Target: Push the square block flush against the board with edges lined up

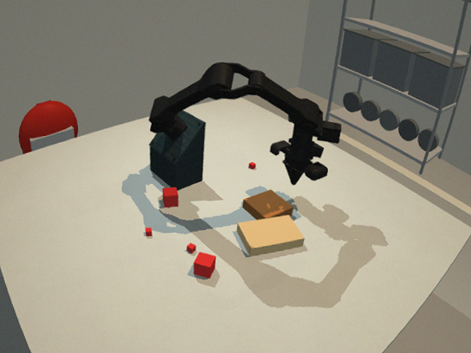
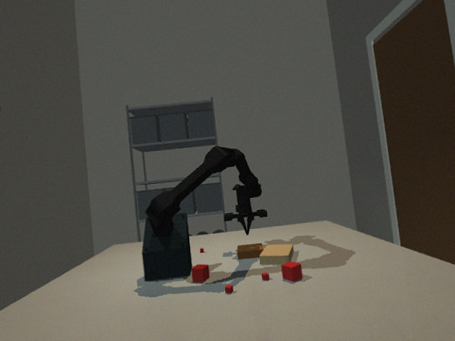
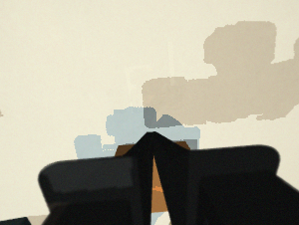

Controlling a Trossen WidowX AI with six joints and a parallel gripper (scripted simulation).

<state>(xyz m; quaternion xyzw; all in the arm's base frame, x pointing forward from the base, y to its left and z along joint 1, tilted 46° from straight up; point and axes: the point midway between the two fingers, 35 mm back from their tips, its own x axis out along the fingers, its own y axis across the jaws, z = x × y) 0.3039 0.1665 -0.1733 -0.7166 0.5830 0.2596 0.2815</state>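
Your square block (image 1: 266, 204) lies flat on the table (image 1: 95, 330), turned at an angle to the long side of the board (image 1: 270, 234). The tool (image 1: 295, 179) hangs above it, clenched on nothing. Dip while retreating and you could knock the block further askew.

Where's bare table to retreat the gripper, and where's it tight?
Bare: the wide stretch between the tan board and the table's shelf-side edge; also the near side past the biggest red cube. Crowded: red cubes between the base and board; the brown block below the shut gripper.
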